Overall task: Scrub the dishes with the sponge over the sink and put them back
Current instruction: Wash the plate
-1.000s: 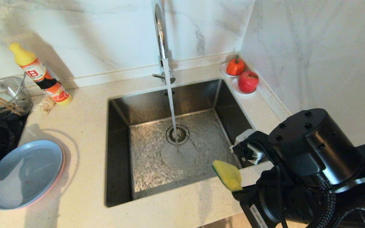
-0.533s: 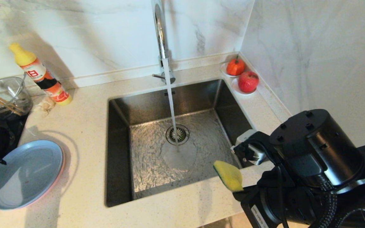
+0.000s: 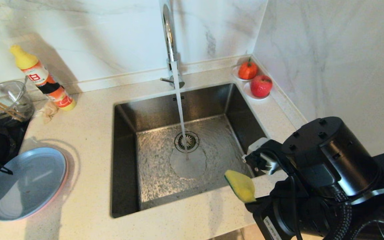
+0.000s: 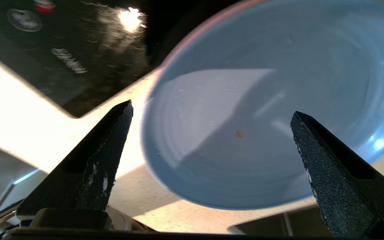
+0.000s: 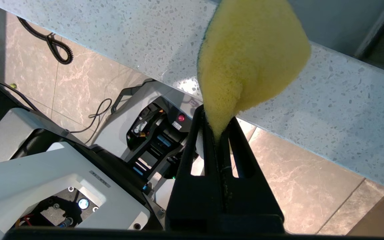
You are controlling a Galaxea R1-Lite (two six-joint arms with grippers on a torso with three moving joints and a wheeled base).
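Furthest left of the sink (image 3: 182,150), the left hand (image 4: 212,133) is held wide open just above the light blue plate (image 3: 25,183), its fingers (image 4: 107,160) apart and touching nothing. The blue plate is stacked on a pink plate (image 3: 63,186), of which only a rim is seen, on the counter (image 3: 88,140) left of the sink. Water is poured from the chrome faucet (image 3: 168,36) onto the drain strainer (image 3: 186,141). At the sink's near right corner, the yellow sponge (image 3: 241,185) is pinched in the closed right hand (image 5: 219,133), raised over the counter edge.
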